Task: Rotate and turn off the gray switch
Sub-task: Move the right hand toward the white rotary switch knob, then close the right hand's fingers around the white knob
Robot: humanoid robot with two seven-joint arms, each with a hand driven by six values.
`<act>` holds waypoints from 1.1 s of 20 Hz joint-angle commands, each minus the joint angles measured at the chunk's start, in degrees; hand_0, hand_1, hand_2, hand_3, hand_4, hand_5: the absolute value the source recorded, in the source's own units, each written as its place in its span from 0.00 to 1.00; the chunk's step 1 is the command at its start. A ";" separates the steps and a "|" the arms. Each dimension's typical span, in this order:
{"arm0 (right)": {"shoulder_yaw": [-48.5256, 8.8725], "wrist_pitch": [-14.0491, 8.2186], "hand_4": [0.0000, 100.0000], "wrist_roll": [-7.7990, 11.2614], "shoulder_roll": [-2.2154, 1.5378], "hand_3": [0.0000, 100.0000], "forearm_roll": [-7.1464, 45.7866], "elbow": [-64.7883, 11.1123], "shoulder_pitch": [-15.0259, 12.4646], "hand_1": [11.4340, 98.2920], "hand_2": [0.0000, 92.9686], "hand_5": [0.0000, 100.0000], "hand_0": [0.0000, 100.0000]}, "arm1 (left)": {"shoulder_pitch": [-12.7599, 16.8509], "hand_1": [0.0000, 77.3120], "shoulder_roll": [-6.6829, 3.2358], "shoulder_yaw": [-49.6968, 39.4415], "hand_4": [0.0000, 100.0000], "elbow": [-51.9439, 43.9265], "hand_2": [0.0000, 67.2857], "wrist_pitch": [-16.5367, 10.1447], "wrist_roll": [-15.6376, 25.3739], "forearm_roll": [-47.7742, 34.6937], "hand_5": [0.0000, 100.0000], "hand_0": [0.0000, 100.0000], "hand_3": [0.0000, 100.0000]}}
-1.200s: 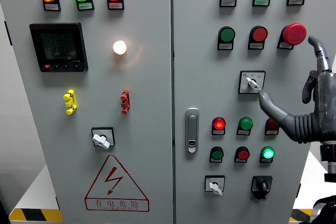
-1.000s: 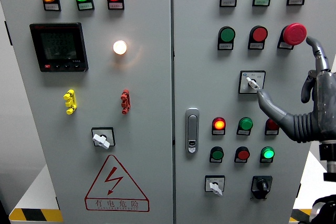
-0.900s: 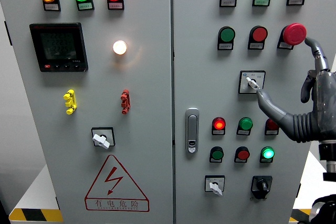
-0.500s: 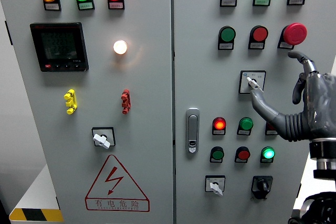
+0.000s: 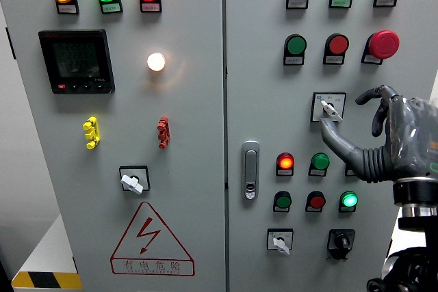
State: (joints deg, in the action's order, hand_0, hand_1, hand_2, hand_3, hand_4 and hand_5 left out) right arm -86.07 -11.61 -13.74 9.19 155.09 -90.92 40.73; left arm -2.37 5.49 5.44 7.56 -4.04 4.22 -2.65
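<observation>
- One right robot hand [image 5: 383, 135] reached the gray rotary switch [image 5: 329, 108], thumb beside its lever, fingers loosely curled, gripping nothing
- Small stiff lever probably needs pinching sideways

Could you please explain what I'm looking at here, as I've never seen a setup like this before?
The picture comes from a camera on a humanoid robot's head, facing a gray electrical cabinet covered in lamps, buttons and rotary switches. The gray jointed shape at the right is the robot's right hand. Its thumb tip sits at the gray switch, a small rotary knob it is meant to turn off. The other fingers are curled nearby and it grips nothing yet. The left hand is out of view.
</observation>
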 commanded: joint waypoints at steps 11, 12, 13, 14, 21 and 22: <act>0.64 0.10 1.00 0.03 0.04 0.98 -0.40 4.79 2.34 0.29 0.71 1.00 0.00 | 0.00 0.00 0.05 -0.08 0.08 0.00 0.20 0.00 0.00 -0.08 0.11 0.88 0.19; 0.64 0.10 1.00 0.11 0.13 0.98 -0.84 5.14 2.51 0.29 0.71 1.00 0.00 | 0.00 0.00 0.05 0.01 0.08 0.00 0.20 0.00 0.00 -0.08 0.11 0.88 0.19; 0.64 0.10 1.00 0.12 0.04 0.98 -1.19 5.23 2.60 0.29 0.71 1.00 0.00 | 0.00 0.00 -0.04 0.01 0.08 0.00 0.20 0.00 0.00 0.01 0.11 0.88 0.19; 0.64 0.10 1.00 0.20 0.13 0.98 -1.28 5.40 2.60 0.29 0.71 1.00 0.00 | 0.00 0.00 0.05 0.01 0.08 0.00 0.20 0.00 0.00 0.01 0.11 0.88 0.19; 0.64 0.10 1.00 0.29 0.13 0.98 -1.37 7.34 3.31 0.28 0.71 1.00 0.00 | 0.00 0.00 0.05 -0.08 0.08 0.00 0.20 0.00 0.00 -0.08 0.11 0.88 0.19; 0.64 0.01 1.00 0.29 0.13 0.98 -1.37 7.25 3.39 0.27 0.71 1.00 0.00 | 0.00 0.00 0.05 0.01 0.08 0.00 0.20 0.00 0.00 0.01 0.11 0.88 0.19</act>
State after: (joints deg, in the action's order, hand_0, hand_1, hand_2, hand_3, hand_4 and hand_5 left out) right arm -85.44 -11.52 -13.46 9.32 153.72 -83.68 44.01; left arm -2.37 5.53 5.44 7.56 -4.04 4.22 -2.69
